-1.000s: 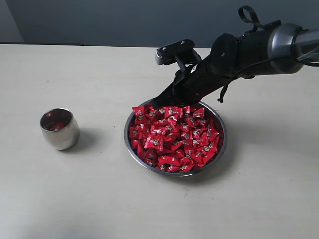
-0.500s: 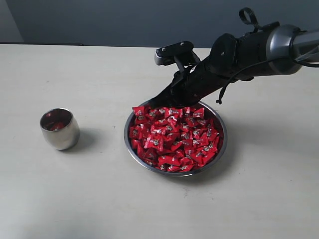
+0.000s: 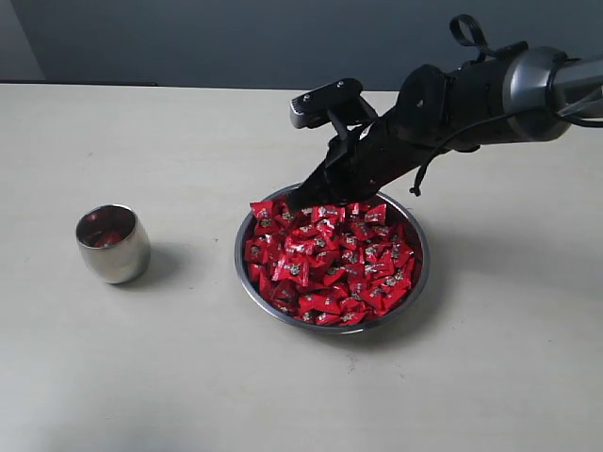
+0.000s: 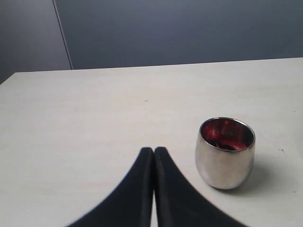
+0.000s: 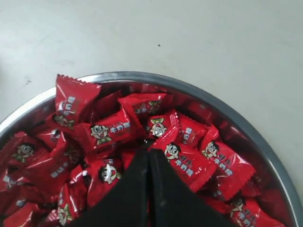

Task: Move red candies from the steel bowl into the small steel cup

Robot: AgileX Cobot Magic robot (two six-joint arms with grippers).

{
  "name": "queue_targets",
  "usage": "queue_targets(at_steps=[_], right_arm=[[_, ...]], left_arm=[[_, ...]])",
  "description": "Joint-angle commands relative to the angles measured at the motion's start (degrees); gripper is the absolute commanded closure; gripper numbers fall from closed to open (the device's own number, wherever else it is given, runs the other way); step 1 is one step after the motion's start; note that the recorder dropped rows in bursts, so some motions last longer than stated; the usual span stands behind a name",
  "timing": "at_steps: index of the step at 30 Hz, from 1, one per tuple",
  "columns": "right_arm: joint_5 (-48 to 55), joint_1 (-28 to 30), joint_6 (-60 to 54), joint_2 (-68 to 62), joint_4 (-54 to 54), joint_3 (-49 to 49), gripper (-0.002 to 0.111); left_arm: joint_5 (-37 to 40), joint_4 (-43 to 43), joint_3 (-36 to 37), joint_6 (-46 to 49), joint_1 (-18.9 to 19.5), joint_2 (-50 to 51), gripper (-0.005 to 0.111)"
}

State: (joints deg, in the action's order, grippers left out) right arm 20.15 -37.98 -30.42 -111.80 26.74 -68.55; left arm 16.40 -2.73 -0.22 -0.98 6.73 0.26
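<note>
The steel bowl (image 3: 241,273) sits mid-table, heaped with red candies (image 3: 330,264). My right gripper (image 3: 294,200) hangs over the bowl's far-left rim, shut, its tips just above the pile. The right wrist view shows the shut fingertips (image 5: 148,152) over the candies (image 5: 109,130), inside the bowl's rim (image 5: 227,111), with nothing between them. The small steel cup (image 3: 113,245) stands upright at the left, with red showing inside. In the left wrist view my left gripper (image 4: 154,150) is shut and empty above the table, well back from the cup (image 4: 225,158), which holds some candies (image 4: 226,137).
The pale tabletop (image 3: 188,377) ends at a dark wall (image 3: 188,38) at the back. The right arm (image 3: 471,94) reaches in from the upper right above the table. The left arm does not show in the exterior view.
The right wrist has shifted only slightly over the bowl's far rim, with the gripper still shut. The bowl, candies and cup have not moved.
</note>
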Motion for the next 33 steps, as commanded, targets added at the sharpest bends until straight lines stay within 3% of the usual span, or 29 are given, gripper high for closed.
queue_targets(at_steps=[1,11,22,33], right_arm=[[-0.9,0.2,-1.0,-1.8,-0.6,-0.4,0.109],[8.8,0.2,2.2,-3.8,-2.5,-8.0,0.109],[16.1,0.2,12.1,-3.8,-21.2,-10.3,0.109],[25.5,0.2,11.4,-6.7,-22.2,-21.5,0.109]], left_arm=[[-0.1,0.1,0.2,-0.1,0.0,-0.3,0.106],[-0.1,0.1,0.2,-0.1,0.0,-0.3,0.106],[-0.1,0.1,0.2,-0.1,0.0,-0.3,0.106],[-0.1,0.1,0.2,-0.1,0.0,-0.3,0.106]])
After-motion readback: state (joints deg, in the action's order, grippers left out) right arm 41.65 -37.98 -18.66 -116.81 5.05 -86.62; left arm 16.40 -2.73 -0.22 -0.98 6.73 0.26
